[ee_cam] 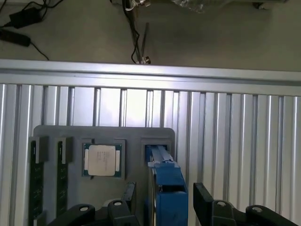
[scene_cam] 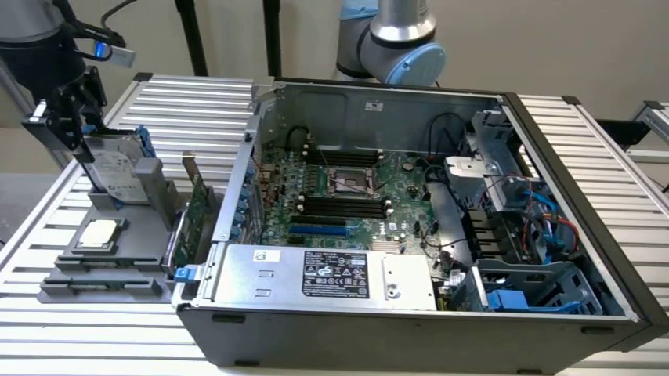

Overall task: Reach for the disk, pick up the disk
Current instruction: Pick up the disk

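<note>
**Exterior view: claw spread around the upright disk**

Exterior view puts the gripper (scene_cam: 75,135) at the view's far left, down over a grey parts tray (scene_cam: 63,291) that lies on the slatted metal table (scene_cam: 94,341). The disk (scene_cam: 113,168) stands on edge in a slot of that tray, its silver face and white label towards the camera, with a strip of blue frame along its far side. The dark fingers (scene_cam: 65,129) reach down beside the disk's upper part.

Seen from the wrist, the gripper (ee_cam: 165,189) has its jaws apart, one finger (ee_cam: 130,195) on each side of the disk (ee_cam: 167,176), whose blue edge faces the camera. A narrow gap shows between each finger and the disk, so nothing is clamped and the disk sits in its slot in the tray (ee_cam: 134,136).

Just beside the disk, a small square silver chip (ee_cam: 101,160) lies flat in its own recess, and two dark memory sticks (ee_cam: 35,181) lie in grooves beyond it.

At the exterior view's right, an open computer case (scene_cam: 418,345) lies on the table, with a silver labelled box (scene_cam: 262,274) along its near wall.
</note>
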`<state>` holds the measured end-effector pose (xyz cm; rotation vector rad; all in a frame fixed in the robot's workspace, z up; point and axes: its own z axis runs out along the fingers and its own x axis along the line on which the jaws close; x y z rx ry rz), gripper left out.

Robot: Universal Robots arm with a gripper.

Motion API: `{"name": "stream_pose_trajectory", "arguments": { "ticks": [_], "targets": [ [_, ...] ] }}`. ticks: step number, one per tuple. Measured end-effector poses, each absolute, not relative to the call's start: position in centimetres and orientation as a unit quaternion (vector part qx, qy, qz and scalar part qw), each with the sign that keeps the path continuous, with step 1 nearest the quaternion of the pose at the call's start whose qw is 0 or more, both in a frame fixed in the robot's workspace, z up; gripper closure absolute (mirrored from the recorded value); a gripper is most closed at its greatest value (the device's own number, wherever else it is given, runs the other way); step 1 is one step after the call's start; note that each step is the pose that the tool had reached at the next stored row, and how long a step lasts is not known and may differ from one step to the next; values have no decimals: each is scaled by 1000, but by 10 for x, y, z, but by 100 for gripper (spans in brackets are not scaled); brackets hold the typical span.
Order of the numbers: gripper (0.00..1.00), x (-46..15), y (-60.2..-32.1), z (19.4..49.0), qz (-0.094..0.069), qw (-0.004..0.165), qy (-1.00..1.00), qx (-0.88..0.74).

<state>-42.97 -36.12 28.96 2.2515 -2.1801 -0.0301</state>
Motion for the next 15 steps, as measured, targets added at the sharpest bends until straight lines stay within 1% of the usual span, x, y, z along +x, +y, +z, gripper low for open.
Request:
{"name": "stream_pose_trajectory", "arguments": {
  "ticks": [15],
  "targets": [
    [40, -434, -358, 288, -10, 4, -692, 722]
  ]
}}
